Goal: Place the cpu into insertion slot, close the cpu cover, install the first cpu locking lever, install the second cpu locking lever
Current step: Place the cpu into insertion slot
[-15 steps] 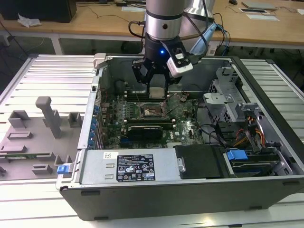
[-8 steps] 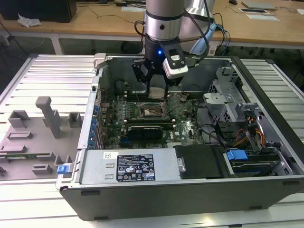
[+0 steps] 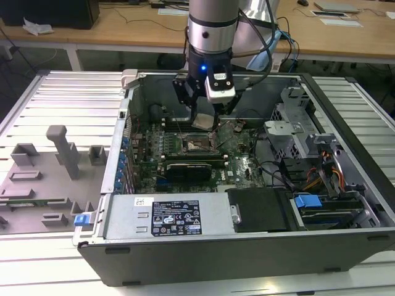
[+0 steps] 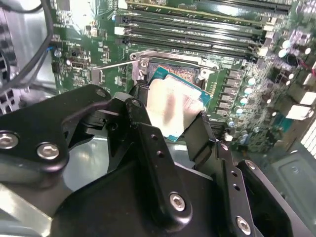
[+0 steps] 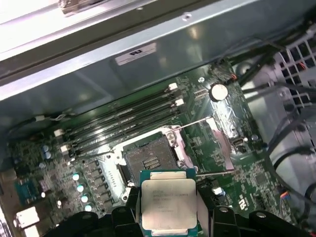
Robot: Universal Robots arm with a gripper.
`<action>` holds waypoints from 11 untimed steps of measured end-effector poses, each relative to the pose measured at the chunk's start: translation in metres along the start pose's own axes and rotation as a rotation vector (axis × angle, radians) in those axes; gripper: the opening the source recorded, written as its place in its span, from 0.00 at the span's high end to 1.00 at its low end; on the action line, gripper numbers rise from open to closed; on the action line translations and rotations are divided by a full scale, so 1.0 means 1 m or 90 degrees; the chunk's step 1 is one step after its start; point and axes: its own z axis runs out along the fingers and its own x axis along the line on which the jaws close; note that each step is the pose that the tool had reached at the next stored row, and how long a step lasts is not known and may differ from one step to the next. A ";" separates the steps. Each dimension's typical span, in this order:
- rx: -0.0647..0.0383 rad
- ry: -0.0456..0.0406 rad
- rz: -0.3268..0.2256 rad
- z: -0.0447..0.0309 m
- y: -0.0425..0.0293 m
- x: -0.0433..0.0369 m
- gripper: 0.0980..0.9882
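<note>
- Gripper (image 3: 203,112) is mostly open on the cpu (image 5: 168,205), one finger (image 5: 129,203) on each of two opposite edges; the silvery top faces up.
- The cpu hangs in the air inside the open case, above the board and just short of the slot (image 5: 150,158), not touching it; the slot is bare, its contacts exposed.
- In the exterior view the cpu looks tilted against the board; lowered that way, one corner would likely land first and bend contacts.
- The grip is on thin edges alone; a knock or a slack hold could let the chip slip or twist, and a drop onto the slot would probably do damage.
- If the chip is offset sideways or turned the wrong way, it would sit on the rim instead of in the slot; pressing then risks harm to both.
- The cover (image 5: 223,132) seems flipped back beside the slot, with a thin lever (image 5: 190,124) raised close by; a finger could catch either on the way down.
- The memory slots (image 5: 123,118) lie just beyond the slot; a wide finger may graze them.
</note>
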 end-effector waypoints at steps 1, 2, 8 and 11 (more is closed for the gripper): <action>0.000 -0.0004 0.008 0.0001 0.0000 0.0000 0.50; 0.000 -0.0009 0.017 0.0002 0.0000 0.0000 0.50; 0.003 -0.0062 0.115 0.0011 -0.0001 0.0000 0.50; 0.004 -0.0080 0.149 0.0014 -0.0001 0.0000 0.50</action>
